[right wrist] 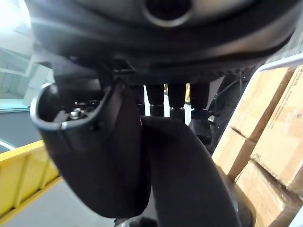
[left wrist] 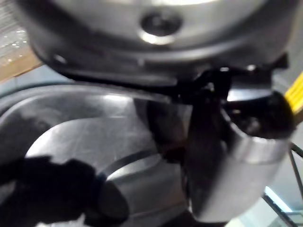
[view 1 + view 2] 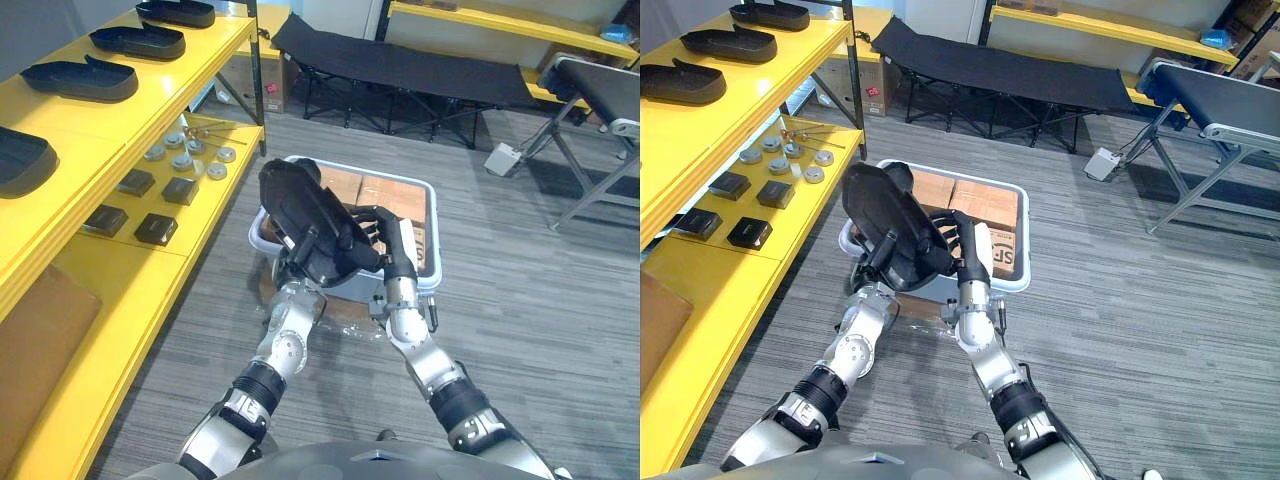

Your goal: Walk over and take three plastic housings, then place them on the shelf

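You see black plastic housing (image 3: 310,215) held above white bin (image 3: 432,230), between both hands. Right hand (image 3: 392,245): thumb and fingers pinch housing's edge. Left hand (image 3: 292,268) beneath housing; cannot tell its grip. Step, likely: carrying. Next move calls for turn toward yellow shelf (image 3: 150,290) at robot's left and a free spot.

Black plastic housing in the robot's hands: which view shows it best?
The left eye view: the whole black plastic housing shows, above the white bin, right hand on its edge. The right eye view shows the same. Both wrist views give close patches of its dark surface.
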{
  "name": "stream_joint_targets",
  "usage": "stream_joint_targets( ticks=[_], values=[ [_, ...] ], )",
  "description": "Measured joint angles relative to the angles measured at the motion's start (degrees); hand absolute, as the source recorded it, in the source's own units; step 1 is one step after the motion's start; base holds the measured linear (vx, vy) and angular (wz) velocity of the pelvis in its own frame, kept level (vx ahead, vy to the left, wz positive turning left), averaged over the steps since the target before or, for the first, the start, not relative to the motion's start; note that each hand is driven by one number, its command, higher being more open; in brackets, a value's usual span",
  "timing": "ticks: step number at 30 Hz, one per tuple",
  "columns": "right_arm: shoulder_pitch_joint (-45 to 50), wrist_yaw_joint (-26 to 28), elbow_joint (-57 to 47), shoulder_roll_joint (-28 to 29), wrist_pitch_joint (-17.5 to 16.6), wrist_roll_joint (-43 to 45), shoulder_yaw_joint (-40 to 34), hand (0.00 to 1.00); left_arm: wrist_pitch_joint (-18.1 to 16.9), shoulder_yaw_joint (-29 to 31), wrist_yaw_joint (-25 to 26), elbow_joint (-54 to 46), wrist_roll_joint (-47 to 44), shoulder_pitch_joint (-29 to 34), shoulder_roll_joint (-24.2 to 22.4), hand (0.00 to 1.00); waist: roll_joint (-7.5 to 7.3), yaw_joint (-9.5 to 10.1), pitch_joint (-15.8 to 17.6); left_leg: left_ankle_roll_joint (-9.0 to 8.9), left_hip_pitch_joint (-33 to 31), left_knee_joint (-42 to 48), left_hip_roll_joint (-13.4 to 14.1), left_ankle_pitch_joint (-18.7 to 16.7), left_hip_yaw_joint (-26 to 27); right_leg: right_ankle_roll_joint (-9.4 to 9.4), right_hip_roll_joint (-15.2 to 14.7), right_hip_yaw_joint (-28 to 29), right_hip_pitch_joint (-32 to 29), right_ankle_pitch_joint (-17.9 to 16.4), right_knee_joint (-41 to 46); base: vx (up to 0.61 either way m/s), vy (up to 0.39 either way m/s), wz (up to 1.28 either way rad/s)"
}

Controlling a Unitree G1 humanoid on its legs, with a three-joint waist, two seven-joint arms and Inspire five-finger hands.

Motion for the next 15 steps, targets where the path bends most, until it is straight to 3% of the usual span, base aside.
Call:
stream_joint_targets(
  ticks=[4, 7, 10, 15],
  values=[
    [3.3, 2.7, -4.8, 0.0, 0.0, 2.7, 1.8, 1.0, -1.2, 1.6, 1.5, -5.9, 9.1, 0.6, 0.0, 0.0, -0.12, 0.17, -0.2, 0.1, 0.1, 0.1, -0.1, 0.1, 0.1, 0.23, 0.0, 0.0, -0.1, 0.1, 0.0, 0.0, 0.0, -0.01],
    [5.0, 4.6, -13.0, -0.8, -0.1, 3.4, 1.7, 1.0, -2.3, 4.5, 2.8, -17.1, 18.4, 4.9, 0.7, 0.0, -0.01, -0.12, -0.4, 0.0, 0.9, 0.1, -0.1, -0.2, 0.8, 0.22, 0.0, 0.7, 0.0, 0.1, 0.0, -0.01, 0.002, -0.12],
    [6.8, 8.5, -19.1, -2.9, -1.0, 9.2, -1.4, 1.0, -2.5, 7.9, 4.5, -24.6, 28.2, 7.6, 2.1, 0.0, 0.36, -0.42, -2.1, -0.48, 1.1, 0.0, -0.1, -1.2, 1.0, 0.11, -0.1, 0.8, 0.0, 0.0, 0.0, -0.01, 0.004, -0.04],
    [12.8, 21.7, -25.6, -5.2, -2.6, 28.2, -10.1, 1.0, -2.4, 17.2, 9.5, -35.4, 51.1, 13.2, 5.0, 0.0, 2.21, -1.37, -3.5, -0.43, 1.1, 0.0, -0.1, -1.6, 1.1, -0.36, -0.1, 0.7, -0.2, -0.3, 0.0, 0.0, 0.0, 0.0]
  ],
)
